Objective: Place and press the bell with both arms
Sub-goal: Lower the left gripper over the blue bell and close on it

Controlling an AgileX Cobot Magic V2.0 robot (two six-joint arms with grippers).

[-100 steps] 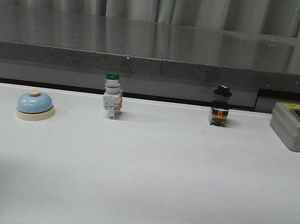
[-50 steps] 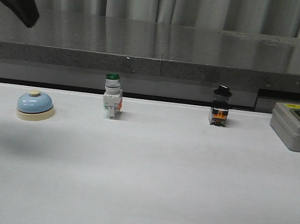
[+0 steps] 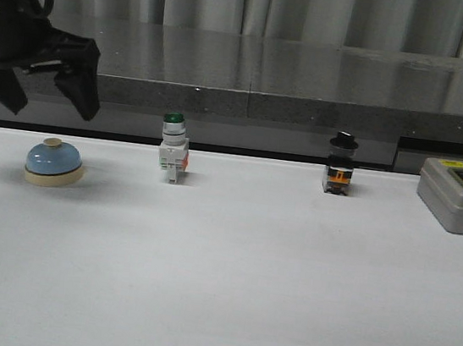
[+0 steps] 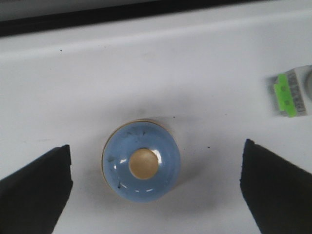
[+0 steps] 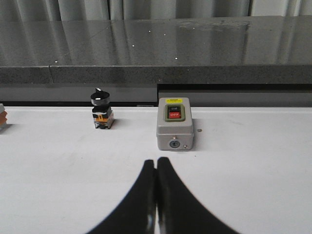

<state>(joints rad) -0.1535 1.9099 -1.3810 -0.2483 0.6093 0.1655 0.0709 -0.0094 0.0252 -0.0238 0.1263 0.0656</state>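
Observation:
The light-blue bell (image 3: 54, 162) with a cream base and cream button stands on the white table at the far left. My left gripper (image 3: 50, 106) hangs open just above it, a finger on either side, apart from it. In the left wrist view the bell (image 4: 141, 162) shows from above between the wide-open fingers (image 4: 34, 190), slightly nearer one of them, with the gripper (image 4: 157, 145) empty. My right gripper (image 5: 156, 161) is shut and empty, well above the table in the right wrist view; it is out of the front view.
A green-capped white switch (image 3: 172, 150) stands right of the bell, a black-capped switch (image 3: 340, 166) further right, and a grey on/off box (image 3: 459, 196) at the far right. A dark stone ledge (image 3: 253, 73) runs along the back of the table.
My left arm has come into the front view from the upper left and dropped down over the bell with its jaws open. The bell and switches have not moved.

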